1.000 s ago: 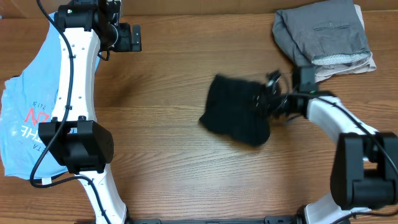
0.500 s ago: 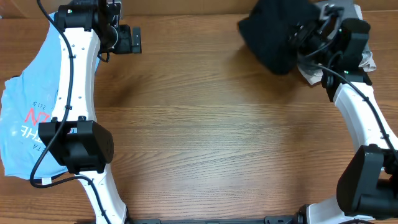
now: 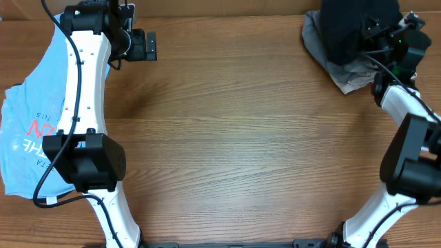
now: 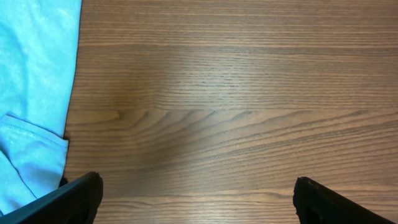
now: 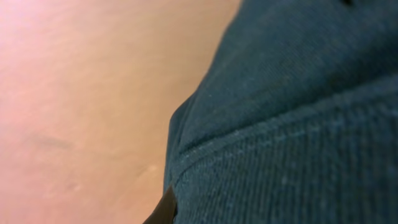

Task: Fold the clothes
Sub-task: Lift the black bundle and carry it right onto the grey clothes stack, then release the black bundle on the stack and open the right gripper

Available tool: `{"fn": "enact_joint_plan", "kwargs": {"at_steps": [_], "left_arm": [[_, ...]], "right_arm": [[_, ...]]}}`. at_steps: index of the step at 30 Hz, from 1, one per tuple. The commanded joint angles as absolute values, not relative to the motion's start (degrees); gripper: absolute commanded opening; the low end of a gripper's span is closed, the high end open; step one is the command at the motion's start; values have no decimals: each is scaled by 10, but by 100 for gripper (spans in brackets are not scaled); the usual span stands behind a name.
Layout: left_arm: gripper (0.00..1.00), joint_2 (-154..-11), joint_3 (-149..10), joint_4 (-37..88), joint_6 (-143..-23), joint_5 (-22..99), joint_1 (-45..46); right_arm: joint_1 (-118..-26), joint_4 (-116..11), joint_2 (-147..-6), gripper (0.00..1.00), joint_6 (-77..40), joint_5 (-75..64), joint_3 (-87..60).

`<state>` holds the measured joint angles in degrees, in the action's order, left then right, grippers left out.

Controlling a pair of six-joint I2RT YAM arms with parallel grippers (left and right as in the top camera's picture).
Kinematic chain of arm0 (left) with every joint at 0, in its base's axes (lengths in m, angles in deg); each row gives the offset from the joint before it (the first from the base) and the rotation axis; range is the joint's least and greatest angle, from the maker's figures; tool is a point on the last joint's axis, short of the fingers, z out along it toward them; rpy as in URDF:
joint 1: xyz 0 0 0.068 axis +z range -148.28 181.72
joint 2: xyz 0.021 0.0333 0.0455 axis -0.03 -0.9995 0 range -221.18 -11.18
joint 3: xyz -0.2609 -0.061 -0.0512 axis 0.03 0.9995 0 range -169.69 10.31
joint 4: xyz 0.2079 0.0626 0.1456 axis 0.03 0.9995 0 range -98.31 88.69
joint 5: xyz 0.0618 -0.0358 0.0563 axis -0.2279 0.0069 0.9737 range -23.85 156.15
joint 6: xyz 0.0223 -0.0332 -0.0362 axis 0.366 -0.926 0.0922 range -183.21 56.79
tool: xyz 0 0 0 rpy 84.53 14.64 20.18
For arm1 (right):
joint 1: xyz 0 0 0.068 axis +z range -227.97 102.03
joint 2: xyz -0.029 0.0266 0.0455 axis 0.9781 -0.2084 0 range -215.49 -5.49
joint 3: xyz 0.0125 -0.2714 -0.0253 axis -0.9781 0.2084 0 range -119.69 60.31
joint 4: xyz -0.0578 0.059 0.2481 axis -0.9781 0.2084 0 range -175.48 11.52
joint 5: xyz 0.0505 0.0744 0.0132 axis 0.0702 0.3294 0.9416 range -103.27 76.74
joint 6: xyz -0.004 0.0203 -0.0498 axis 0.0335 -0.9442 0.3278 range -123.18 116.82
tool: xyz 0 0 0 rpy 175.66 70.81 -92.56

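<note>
The folded black T-shirt (image 3: 350,29) hangs at the table's far right corner, over a grey folded pile (image 3: 315,40). My right gripper (image 3: 377,36) is shut on it. In the right wrist view the dark cloth (image 5: 298,124) fills most of the picture and hides the jaws, apart from a sliver of one finger (image 5: 166,208). The light blue shirt (image 3: 27,131) with red-and-white lettering lies crumpled along the left edge, partly under my left arm. My left gripper (image 3: 147,45) stands open above bare wood at the far left, with the blue shirt (image 4: 34,74) just to the left of its fingers (image 4: 78,198).
The grey folded pile sits on lighter cloth (image 3: 355,77) at the back right, close to the table's far edge. The wooden table (image 3: 241,138) stretches between the two arms.
My right gripper has carried the black T-shirt from the middle right of the table up to the far right corner, over the grey pile. The left arm has not moved.
</note>
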<state>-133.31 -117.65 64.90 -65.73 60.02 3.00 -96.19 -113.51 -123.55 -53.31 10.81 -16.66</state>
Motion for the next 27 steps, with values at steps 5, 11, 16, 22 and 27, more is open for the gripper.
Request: {"fn": "enact_joint_plan", "kwargs": {"at_steps": [5, 11, 16, 22, 27], "left_arm": [[100, -1327, -1176, 632, -645, 604, 36], [100, -1327, -1176, 628, -645, 604, 36], [100, -1327, -1176, 628, -645, 604, 36], [100, -1327, -1176, 636, -645, 604, 36], [100, -1327, -1176, 637, -645, 604, 36]], "right_arm": [[-979, -1102, -1297, 5, -553, 136, -249], [-984, -1004, -1279, 100, -435, 133, -249], [-1008, -883, -1211, 100, -401, 111, -249], [-1037, -731, -1099, 100, -354, 42, -249], [-1055, -669, -1002, 100, -329, 45, -249]]}}
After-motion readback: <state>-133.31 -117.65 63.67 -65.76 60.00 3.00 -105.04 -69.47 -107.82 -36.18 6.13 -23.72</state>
